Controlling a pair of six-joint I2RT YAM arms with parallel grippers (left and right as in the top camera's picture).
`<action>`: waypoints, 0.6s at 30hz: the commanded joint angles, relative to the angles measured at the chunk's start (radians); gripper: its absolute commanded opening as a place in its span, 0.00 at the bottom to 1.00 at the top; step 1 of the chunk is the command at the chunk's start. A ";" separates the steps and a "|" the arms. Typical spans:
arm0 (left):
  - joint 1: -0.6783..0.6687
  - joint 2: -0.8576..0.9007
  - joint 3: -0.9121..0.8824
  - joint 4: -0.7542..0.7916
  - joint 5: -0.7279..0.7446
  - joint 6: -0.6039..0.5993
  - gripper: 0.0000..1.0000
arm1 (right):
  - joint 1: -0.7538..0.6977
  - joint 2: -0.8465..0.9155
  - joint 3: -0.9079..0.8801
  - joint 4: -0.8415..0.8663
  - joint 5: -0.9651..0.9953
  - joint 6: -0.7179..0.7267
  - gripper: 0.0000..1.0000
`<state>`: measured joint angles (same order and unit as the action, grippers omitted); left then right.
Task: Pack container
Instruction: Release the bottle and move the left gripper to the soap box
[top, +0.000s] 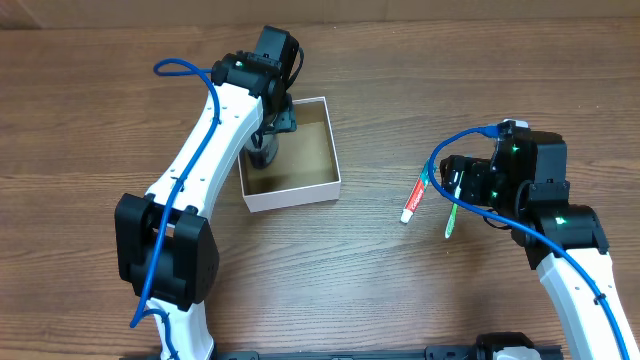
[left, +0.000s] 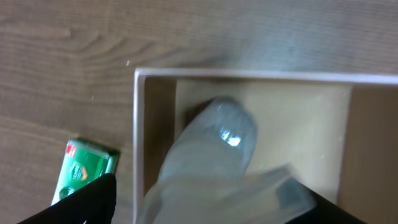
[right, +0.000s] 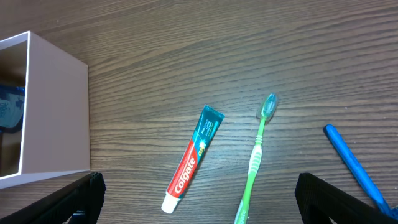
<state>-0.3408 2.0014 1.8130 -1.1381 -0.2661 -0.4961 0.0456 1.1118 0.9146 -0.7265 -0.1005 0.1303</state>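
The container (top: 292, 194) is a square cardboard box with white walls and a brown inside, left of centre. My left gripper (top: 266, 146) is lowered into its left side, letting go of a clear plastic bottle (left: 217, 143) that points down at the box floor; the box rim (left: 249, 75) frames it. My right gripper (top: 455, 187) is open and empty above a red and teal toothpaste tube (right: 189, 158) and a green toothbrush (right: 255, 155) lying side by side on the table. The box's white wall (right: 56, 112) shows at the left of the right wrist view.
A green packet (left: 84, 169) lies on the table just outside the box's left wall. Something blue (right: 9, 109) shows inside the box. A blue handle lies at the right of the right wrist view. The table is wood grained.
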 joint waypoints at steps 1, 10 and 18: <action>-0.025 -0.129 0.023 -0.023 0.002 0.084 0.84 | -0.002 0.000 0.029 0.002 -0.007 0.001 1.00; 0.095 -0.402 0.007 -0.231 0.037 0.238 0.99 | -0.002 0.000 0.029 0.000 -0.007 0.001 1.00; 0.391 -0.368 -0.332 0.018 0.233 0.393 1.00 | -0.002 0.000 0.029 -0.006 -0.007 0.001 1.00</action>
<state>0.0090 1.6024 1.6142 -1.2015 -0.1081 -0.1986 0.0456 1.1118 0.9146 -0.7345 -0.1013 0.1303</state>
